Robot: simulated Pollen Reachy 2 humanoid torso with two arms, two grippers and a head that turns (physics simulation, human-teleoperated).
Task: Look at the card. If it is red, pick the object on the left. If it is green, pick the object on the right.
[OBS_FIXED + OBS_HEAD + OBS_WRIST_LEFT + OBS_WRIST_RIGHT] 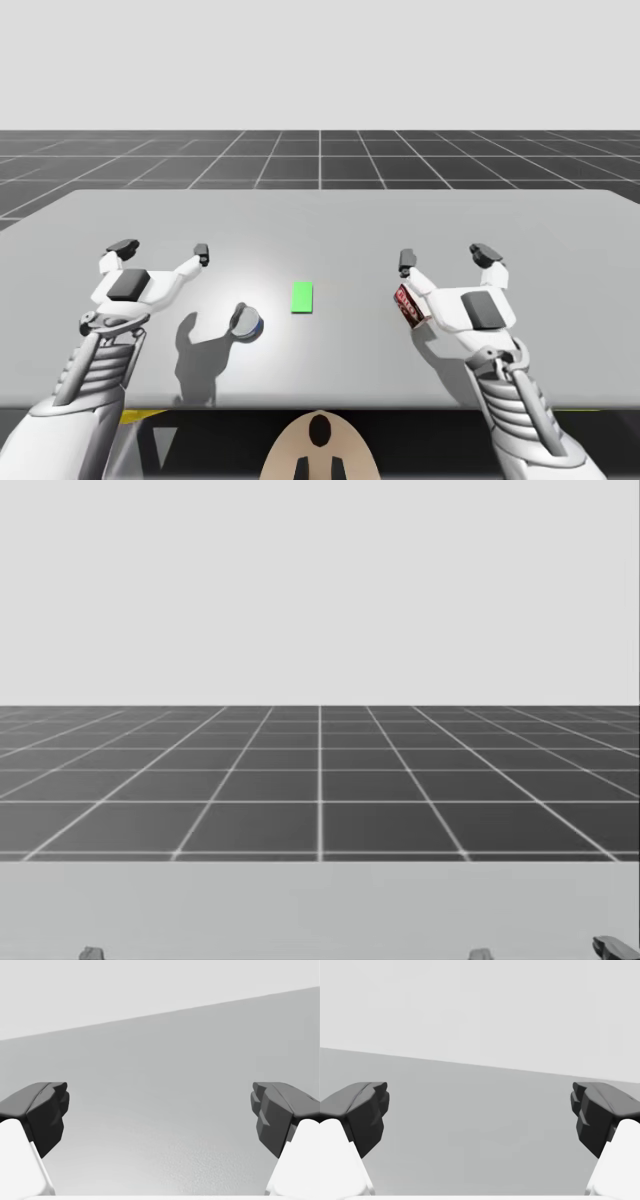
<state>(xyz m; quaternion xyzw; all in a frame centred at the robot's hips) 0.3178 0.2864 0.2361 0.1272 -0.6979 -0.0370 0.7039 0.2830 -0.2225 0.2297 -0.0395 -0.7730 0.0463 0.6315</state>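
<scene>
Grey table (330,225), flat green card (302,297)

Grey table (330,215), dark gridded floor (320,155)

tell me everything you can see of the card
The card is a small, plain, bright green rectangle, thin and matte, with no marks to be seen. It lies flat on the grey table near its middle, long side pointing away from me, between the grey can and the red box, apart from both. Only the table touches it.
</scene>
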